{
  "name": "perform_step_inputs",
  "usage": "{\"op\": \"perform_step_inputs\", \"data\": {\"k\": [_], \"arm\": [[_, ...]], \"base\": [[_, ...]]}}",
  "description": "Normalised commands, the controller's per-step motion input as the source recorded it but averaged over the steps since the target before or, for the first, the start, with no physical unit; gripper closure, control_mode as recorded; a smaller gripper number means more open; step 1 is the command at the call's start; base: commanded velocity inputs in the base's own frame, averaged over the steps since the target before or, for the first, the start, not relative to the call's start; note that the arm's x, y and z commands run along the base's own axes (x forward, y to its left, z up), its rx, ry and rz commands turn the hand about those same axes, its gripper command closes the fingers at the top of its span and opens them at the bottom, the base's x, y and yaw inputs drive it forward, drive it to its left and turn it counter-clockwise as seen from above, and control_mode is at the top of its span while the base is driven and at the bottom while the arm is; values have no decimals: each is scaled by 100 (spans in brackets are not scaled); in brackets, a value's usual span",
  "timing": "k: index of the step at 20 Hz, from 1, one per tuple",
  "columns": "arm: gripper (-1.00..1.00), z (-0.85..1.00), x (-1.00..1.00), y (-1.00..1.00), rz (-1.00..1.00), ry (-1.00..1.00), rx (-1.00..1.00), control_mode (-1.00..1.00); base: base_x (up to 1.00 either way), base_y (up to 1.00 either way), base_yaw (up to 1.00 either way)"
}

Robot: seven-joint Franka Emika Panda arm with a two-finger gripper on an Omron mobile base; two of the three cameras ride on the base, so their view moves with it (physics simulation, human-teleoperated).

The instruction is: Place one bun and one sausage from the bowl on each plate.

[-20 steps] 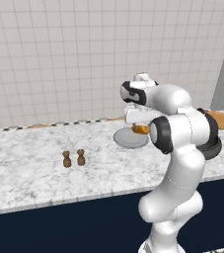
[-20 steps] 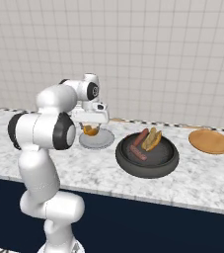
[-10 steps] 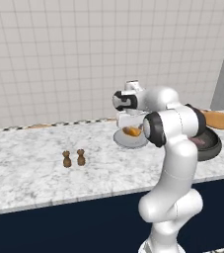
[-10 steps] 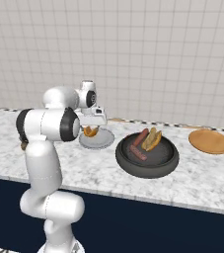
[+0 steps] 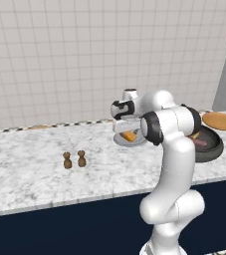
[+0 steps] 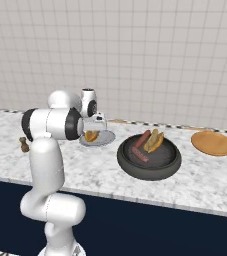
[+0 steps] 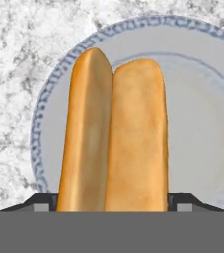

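Your gripper (image 7: 112,200), at mid-frame in the base views, clamps a bun (image 7: 114,136) between its fingers over the light grey plate (image 7: 197,99) on the counter (image 5: 30,159).

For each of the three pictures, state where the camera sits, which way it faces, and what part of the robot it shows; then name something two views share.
Left base view: behind-left, facing the counter; arm at right, shakers.
Right base view: behind-right; arm at left, bowl, orange-brown plate.
Hand view: on the hand, facing down at the bun over the grey plate; finger tips beside it.
Shared: bun, grey plate.
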Motion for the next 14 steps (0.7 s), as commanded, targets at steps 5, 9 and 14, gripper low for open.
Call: {"op": "perform_step_inputs", "data": {"k": [5, 9, 14], "arm": [[100, -9, 2, 4, 0, -8, 0, -100], [100, 0, 0, 0, 0, 0, 0, -100], [-100, 0, 0, 0, 0, 0, 0, -100]], "base": [[0, 0, 0], [0, 0, 0], [0, 0, 0]]}}
